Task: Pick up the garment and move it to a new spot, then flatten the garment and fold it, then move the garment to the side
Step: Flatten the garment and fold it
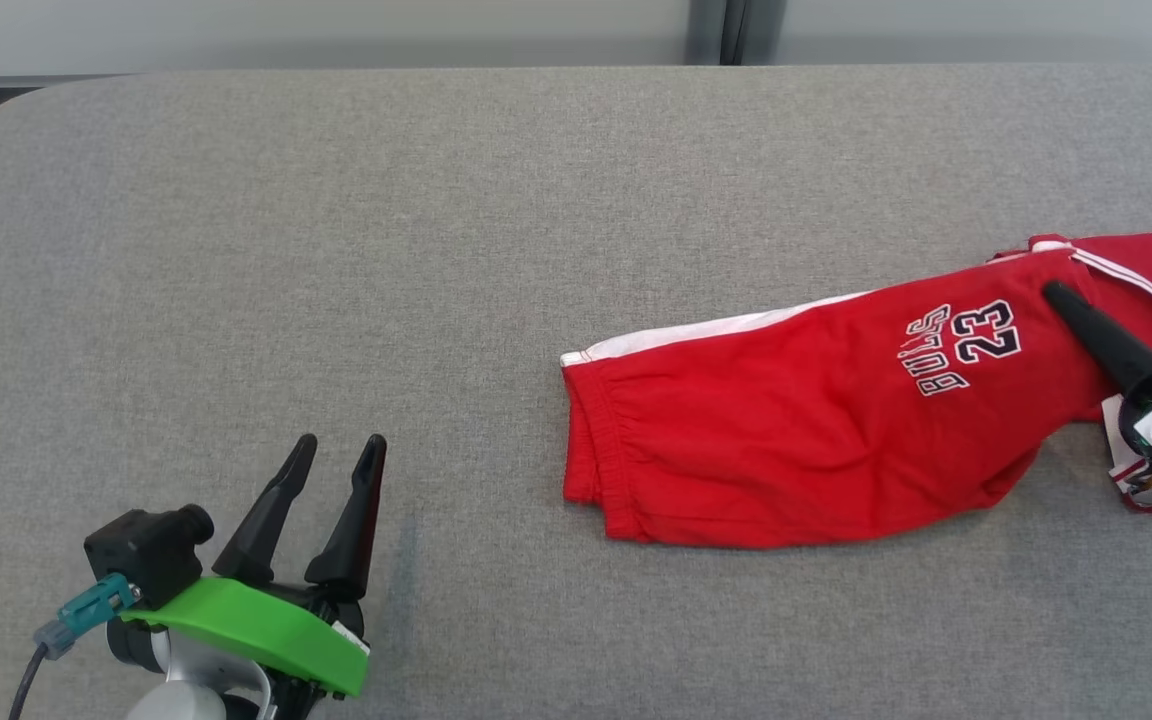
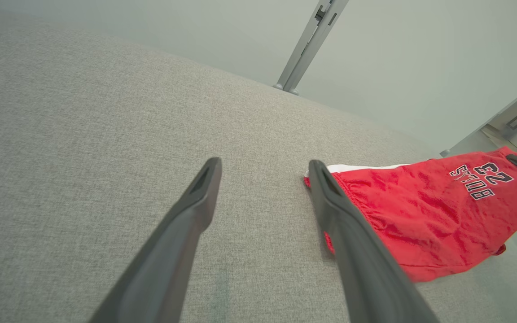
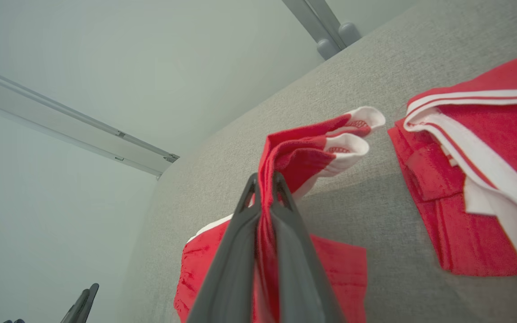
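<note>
One red garment (image 1: 786, 440) is lying on the grey padded table (image 1: 336, 250), with two grippers over it. The right gripper (image 1: 1054, 291) is pinching a fold of the red cloth between its two closed fingers, holding that fold up off the table. The left gripper (image 1: 342, 442) is hovering with its two fingers spread wide, gripping nothing. The garment's gathered end is lying to its right, apart from it.

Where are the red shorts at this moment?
In the head view the red shorts lie on the right half of the grey table, pinched near their right end by the shut right end effector.
</note>
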You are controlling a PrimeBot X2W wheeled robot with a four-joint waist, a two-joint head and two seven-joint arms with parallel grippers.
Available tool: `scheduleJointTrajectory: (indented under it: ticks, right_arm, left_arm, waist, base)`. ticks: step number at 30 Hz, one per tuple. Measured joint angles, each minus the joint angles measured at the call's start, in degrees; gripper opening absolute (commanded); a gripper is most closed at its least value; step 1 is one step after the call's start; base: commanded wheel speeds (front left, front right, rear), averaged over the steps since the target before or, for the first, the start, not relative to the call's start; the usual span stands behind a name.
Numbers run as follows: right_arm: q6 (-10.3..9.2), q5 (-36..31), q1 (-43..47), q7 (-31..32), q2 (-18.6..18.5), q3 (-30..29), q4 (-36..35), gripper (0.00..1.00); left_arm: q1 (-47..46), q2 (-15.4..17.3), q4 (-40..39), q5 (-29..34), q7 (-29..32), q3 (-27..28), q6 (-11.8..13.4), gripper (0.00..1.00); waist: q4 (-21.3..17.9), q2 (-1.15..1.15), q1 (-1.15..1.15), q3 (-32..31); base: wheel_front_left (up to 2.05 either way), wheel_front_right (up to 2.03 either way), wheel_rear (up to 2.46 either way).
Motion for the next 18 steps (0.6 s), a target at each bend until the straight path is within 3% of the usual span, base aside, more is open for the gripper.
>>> scheduleJointTrajectory:
  ticks: [10,14,18]
  right_arm:
    - [0.35,-7.38,-1.33,1.13,3.35,11.12,-12.37,0.00]
    - [-1.72,-11.26,-3.06,1.10,6.34,15.26,-12.95,0.00]
    - [-5.60,-17.45,-5.86,-0.52,9.16,17.45,-11.37,0.00]
  left_arm:
    - [-0.19,-0.19,-1.53,1.09,1.05,-0.92,0.24,1.00]
    - [-0.89,-0.37,-1.53,1.58,1.18,-1.19,0.24,1.00]
    - [-2.34,-1.10,-1.59,2.19,1.67,-2.27,0.24,1.00]
  waist:
    - [1.52,0.00,0.00,2.58]
    - [2.13,0.00,0.00,3.76]
    - [2.98,0.00,0.00,4.86]
  base:
    - [0.00,0.00,0.00]
    - [0.00,0.00,0.00]
    - [0.00,0.00,0.00]
